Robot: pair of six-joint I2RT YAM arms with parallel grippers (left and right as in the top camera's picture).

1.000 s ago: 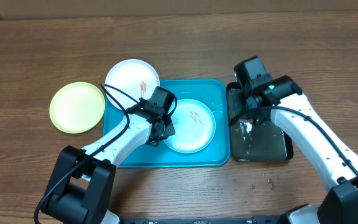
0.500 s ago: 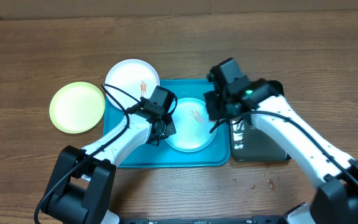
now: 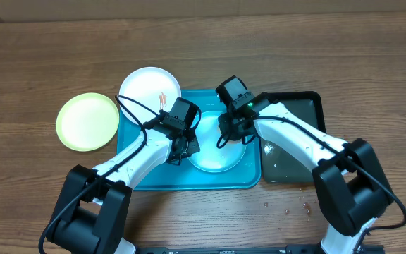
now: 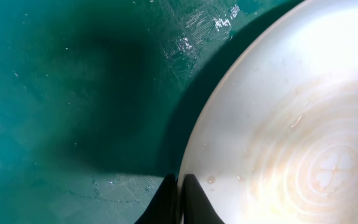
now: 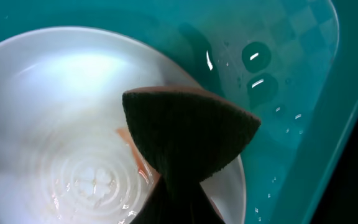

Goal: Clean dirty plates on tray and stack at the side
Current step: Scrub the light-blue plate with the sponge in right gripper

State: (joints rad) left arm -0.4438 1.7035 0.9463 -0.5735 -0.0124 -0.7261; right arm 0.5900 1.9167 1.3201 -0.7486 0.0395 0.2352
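Note:
The light blue plate [image 3: 213, 149] lies in the turquoise tray [image 3: 189, 176] with faint orange smears. My left gripper [image 3: 185, 146] is shut on its left rim; the left wrist view shows the fingers [image 4: 180, 190] pinching the rim of the plate [image 4: 291, 124]. My right gripper [image 3: 230, 129] is shut on a dark sponge [image 5: 188, 134] and presses it on the plate's right part [image 5: 61, 93], beside an orange smear [image 5: 131, 144]. The white plate [image 3: 149, 88], with a reddish smear, overlaps the tray's far left corner. The yellow-green plate [image 3: 88, 121] lies on the table to the left.
A black tray [image 3: 298, 144] with water in it sits right of the turquoise tray, touching it. Water drops lie on the turquoise tray floor [image 5: 260, 59] and on the table near the front right [image 3: 294, 206].
My right arm has swung left from the black tray to over the light blue plate, carrying the sponge. The left arm and the plates have not moved.

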